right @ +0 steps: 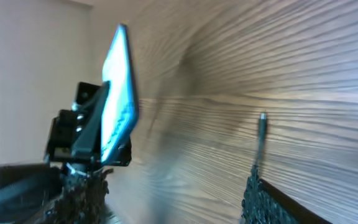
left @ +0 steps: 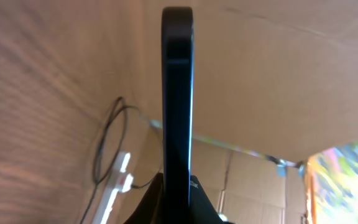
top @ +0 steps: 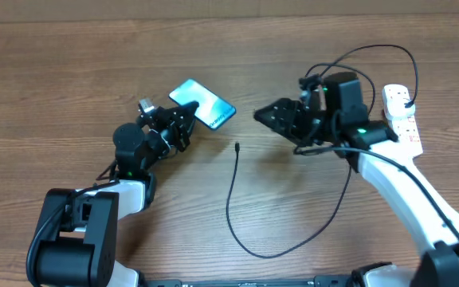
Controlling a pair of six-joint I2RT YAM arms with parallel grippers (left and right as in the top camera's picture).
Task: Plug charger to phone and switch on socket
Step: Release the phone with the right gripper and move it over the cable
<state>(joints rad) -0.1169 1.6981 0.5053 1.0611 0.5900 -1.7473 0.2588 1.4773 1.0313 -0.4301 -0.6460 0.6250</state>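
Writing shows as small text near one end of the phone [top: 203, 104], too small to read. The red marks on the socket [top: 401, 112] cannot be read either.

In the overhead view the phone sits left of the table's [top: 70, 72] centre. Its long axis runs from 10 o'clock to 4 o'clock and its lit screen faces up and toward 1 o'clock. From the right wrist camera it stands tilted on edge, raised off the wood, its blue-white screen turned toward that camera. From the left wrist camera only its dark edge shows, running straight up the middle.

The left gripper [top: 183, 119] reaches in from 7 o'clock and is clamped on the phone's 8 o'clock side.

The charger [top: 237, 146] lies on the table with its tip at 5 o'clock from the phone, apart from it, pointing to 12 o'clock. Its cable runs toward 6 o'clock, bends round toward 3 o'clock, then climbs toward the right arm.

The right gripper [top: 263, 115] hangs at 1 o'clock from the tip, pointing toward 9 o'clock at the phone and touching neither. Its fingers are apart; two textured fingers show in its own camera.

The socket lies at the table's 3 o'clock edge, its long axis near 12 to 6.
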